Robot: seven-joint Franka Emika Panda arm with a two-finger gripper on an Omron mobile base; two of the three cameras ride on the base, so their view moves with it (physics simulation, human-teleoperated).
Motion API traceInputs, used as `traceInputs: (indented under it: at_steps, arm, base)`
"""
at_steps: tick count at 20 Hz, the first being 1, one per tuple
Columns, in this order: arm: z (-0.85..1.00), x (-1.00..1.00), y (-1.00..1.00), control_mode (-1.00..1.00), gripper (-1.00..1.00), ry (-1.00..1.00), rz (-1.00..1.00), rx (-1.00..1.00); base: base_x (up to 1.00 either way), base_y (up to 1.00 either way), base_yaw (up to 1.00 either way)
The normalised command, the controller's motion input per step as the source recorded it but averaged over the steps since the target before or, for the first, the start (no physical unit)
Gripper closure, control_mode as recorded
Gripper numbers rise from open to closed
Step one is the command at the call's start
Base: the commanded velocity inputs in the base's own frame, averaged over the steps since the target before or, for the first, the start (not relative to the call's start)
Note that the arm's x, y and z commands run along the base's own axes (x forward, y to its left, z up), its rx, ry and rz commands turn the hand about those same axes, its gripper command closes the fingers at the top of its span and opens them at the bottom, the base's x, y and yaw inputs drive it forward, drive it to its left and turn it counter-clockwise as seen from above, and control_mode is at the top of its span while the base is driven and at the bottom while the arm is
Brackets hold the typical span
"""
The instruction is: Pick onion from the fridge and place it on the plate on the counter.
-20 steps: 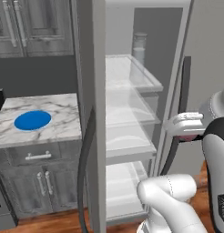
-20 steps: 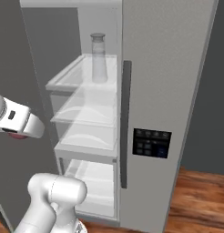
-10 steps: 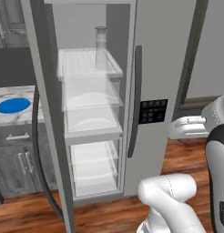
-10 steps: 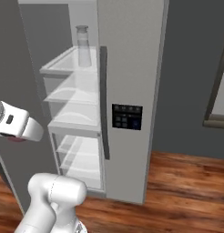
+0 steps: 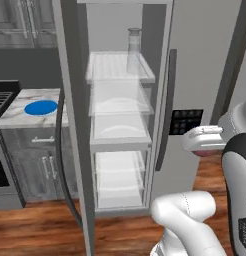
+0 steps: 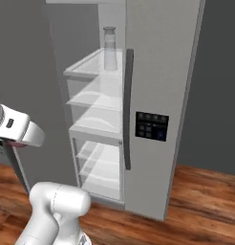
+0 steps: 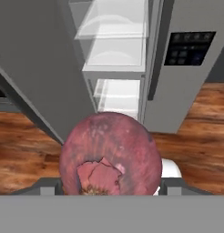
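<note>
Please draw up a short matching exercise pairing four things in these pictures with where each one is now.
Things:
1. onion
2. glass jar
3. plate
4. control panel

Places:
A. on the marble counter
B. on the closed fridge door
C. in the end effector, outside the fridge
D. on the top fridge shelf

Pairs: 1-C, 2-D, 3-A, 4-B

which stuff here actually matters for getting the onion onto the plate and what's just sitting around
Part of the job:
- onion, held in the gripper
- fridge, door open
- blue plate
- marble counter under the plate

Just there:
- clear glass jar on the top fridge shelf
- grey cabinets below the counter
- wooden floor
</note>
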Motion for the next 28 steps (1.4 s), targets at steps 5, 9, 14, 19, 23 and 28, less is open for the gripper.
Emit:
traceInputs:
  at_steps: [5, 9, 14, 19, 23, 28]
  arm:
    - [0.0, 0.0, 0.0, 1.0, 1.0, 0.0, 0.0, 0.0]
    - [0.0, 0.0, 0.0, 1.0, 1.0, 0.0, 0.0, 0.0]
    - [0.0, 0.0, 0.0, 1.0, 1.0, 0.0, 0.0, 0.0]
    - [0.0, 0.0, 0.0, 1.0, 1.0, 0.0, 0.0, 0.0]
    - [0.0, 0.0, 0.0, 1.0, 1.0, 0.0, 0.0, 0.0]
    - [0.0, 0.0, 0.0, 1.0, 1.0, 0.0, 0.0, 0.0]
  base:
    - [-0.41, -0.31, 0.67]
    - [-0.28, -0.52, 0.65]
    - [0.07, -0.55, 0.6]
    - [0.15, -0.87, 0.49]
    - [-0.06, -0.58, 0.51]
    - [-0.64, -0.16, 0.58]
